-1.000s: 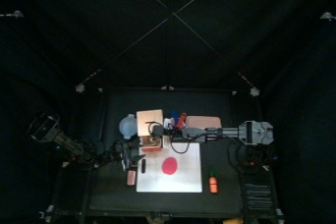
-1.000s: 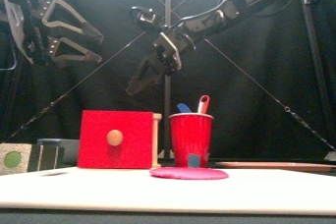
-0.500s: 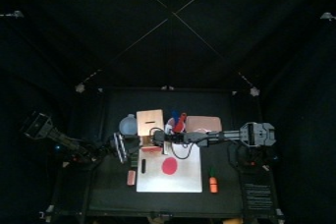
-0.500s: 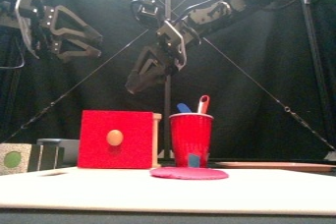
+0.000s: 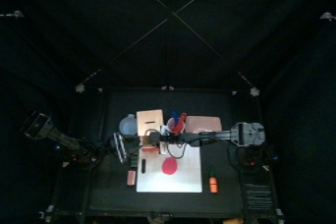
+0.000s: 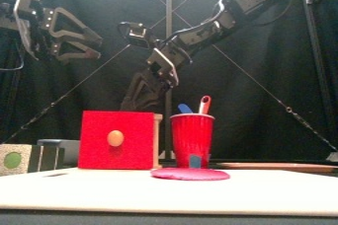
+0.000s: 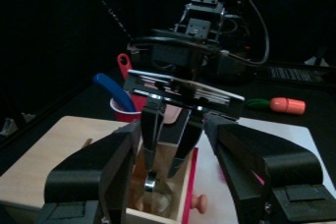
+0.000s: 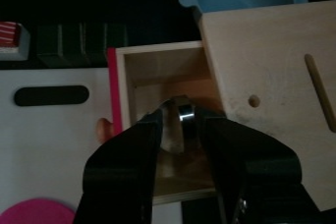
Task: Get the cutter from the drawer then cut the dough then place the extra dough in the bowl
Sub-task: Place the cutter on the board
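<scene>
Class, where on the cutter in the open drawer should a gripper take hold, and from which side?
Probably the raised metal arc of the cutter, from straight above: it lies low in the drawer, whose walls block the sides.

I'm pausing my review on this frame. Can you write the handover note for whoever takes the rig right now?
Left gripper: open, raised at the left.
Right gripper: at the open drawer, by the cutter; can't tell if it grips.
Dough: whole, on the board.
Bowl: beside the box.
Done: drawer opened.
Left: lift the cutter, cut the dough, put the extra in the bowl.
</scene>
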